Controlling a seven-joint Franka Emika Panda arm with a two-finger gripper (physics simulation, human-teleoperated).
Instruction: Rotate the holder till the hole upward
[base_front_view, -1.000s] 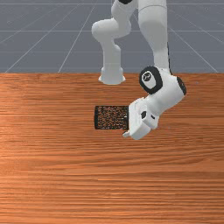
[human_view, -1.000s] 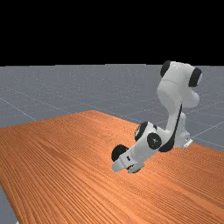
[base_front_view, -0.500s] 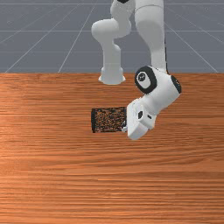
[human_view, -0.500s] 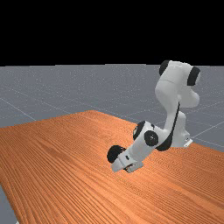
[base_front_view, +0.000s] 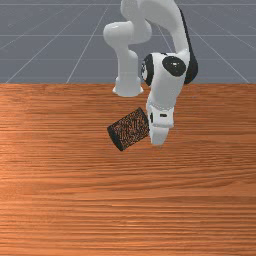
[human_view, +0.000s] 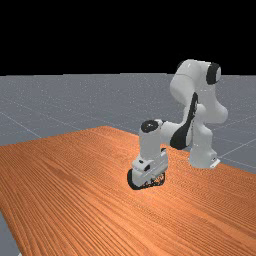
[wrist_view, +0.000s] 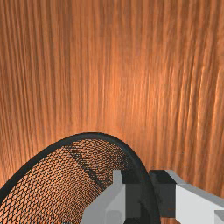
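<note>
The pincer (base_front_view: 159, 134) grips the holder (wrist_view: 43, 190) by its black rim (one finger either side). Orange-brown table (wrist_view: 109, 65) shows through the mesh.

Front view faces arm (base_front_view: 166, 90) and table (base_front_view: 60, 200), farther-off far view shares both, wrist view looks down close.

The table (base_front_view: 60, 200) is orange-brown wood, its streaky grain running across the front view and slantwise through the far view, where one corner points to the back. A warm sheen (wrist_view: 113, 92) brightens the boards in the wrist view. Beyond spreads a blue-grey floor (base_front_view: 40, 40) ruled with pale lines (base_front_view: 84, 45), meeting a flat black backdrop (human_view: 125, 35) at a level horizon
</note>
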